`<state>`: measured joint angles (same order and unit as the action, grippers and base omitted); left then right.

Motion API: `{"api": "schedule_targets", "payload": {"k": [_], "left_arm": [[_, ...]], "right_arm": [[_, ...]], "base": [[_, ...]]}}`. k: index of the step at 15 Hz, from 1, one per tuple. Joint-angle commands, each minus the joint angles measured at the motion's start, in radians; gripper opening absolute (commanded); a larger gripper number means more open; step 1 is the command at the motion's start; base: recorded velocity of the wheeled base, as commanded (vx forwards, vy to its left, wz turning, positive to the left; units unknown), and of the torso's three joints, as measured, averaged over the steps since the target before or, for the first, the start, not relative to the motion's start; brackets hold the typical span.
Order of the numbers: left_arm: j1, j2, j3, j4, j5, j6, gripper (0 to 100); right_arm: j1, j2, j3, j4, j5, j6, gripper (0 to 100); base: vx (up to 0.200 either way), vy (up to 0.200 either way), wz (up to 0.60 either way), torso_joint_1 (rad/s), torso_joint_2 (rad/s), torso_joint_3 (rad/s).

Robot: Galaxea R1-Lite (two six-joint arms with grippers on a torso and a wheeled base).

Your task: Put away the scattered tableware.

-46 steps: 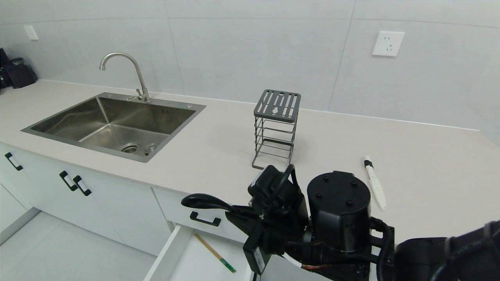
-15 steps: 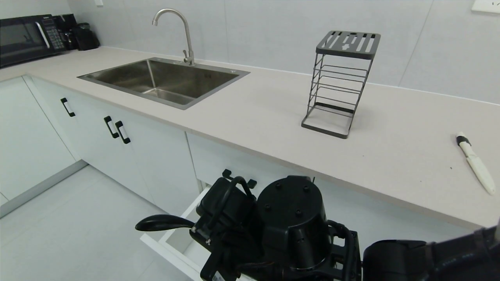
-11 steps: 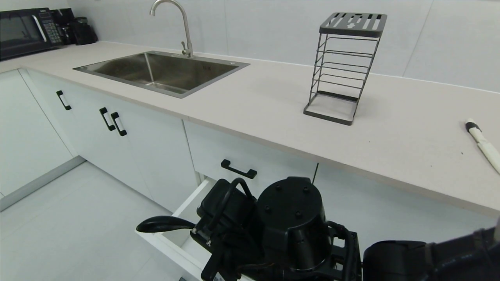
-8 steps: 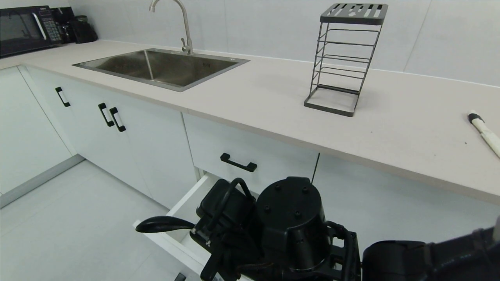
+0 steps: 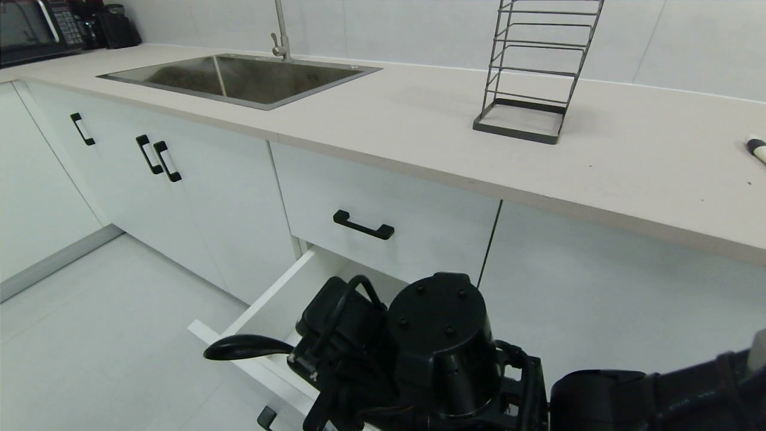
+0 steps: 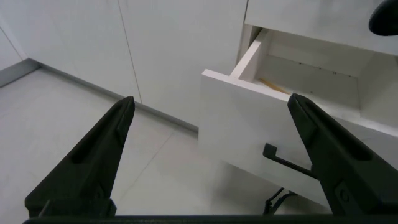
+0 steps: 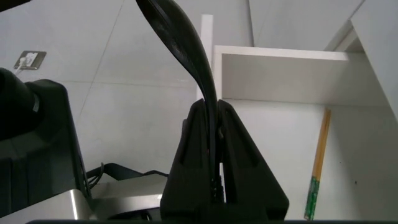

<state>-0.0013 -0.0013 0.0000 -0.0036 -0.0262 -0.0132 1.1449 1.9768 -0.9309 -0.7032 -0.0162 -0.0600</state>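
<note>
While right end effector [image 7: 211,115] clamps black spoon [image 7: 179,40] above open drawer [image 7: 280,70], left end effector [image 6: 209,127] gapes apart; chopstick [image 7: 318,163], probably, inside.

White cabinets [image 5: 203,197] (black handles [image 5: 363,225]), beige countertop [image 5: 395,120], steel sink [image 5: 239,75], grey tile floor [image 5: 102,341].

A closed drawer front [image 5: 419,203] with a black handle [image 5: 363,225] is seen just above and beyond the right gripper [image 5: 297,358]. Cabinet doors [image 5: 203,197] are set farther to its left. A steel sink [image 5: 251,78] and tap [image 5: 279,21] are found well beyond it, and a microwave [image 5: 24,30] farthest left.
</note>
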Motion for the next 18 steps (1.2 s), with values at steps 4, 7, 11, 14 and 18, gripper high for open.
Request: {"api": "schedule_targets", "payload": {"k": [4, 7, 11, 14, 18], "left_arm": [[0.000, 0.001, 0.000, -0.001, 0.000, -0.001, 100], [0.000, 0.001, 0.000, -0.001, 0.000, -0.001, 100], [0.000, 0.001, 0.000, -0.001, 0.000, -0.001, 100], [0.000, 0.001, 0.000, -0.001, 0.000, -0.001, 100], [0.000, 0.001, 0.000, -0.001, 0.000, -0.001, 100]], "right_arm": [[0.009, -0.004, 0.012, 0.085, 0.012, -0.054, 0], [-0.019, 0.013, -0.011, 0.094, 0.010, -0.058, 0], [-0.099, 0.131, -0.175, 0.099, 0.005, -0.070, 0], [-0.114, 0.266, -0.306, 0.093, 0.004, -0.069, 0], [-0.100, 0.363, -0.378, 0.097, 0.035, -0.084, 0]], "base": [[0.000, 0.000, 0.00, -0.001, 0.04, 0.021], [0.000, 0.000, 0.00, 0.000, 0.00, 0.000], [0.000, 0.000, 0.00, 0.000, 0.00, 0.000], [0.000, 0.000, 0.00, 0.000, 0.00, 0.000], [0.000, 0.000, 0.00, 0.000, 0.00, 0.000]]}}
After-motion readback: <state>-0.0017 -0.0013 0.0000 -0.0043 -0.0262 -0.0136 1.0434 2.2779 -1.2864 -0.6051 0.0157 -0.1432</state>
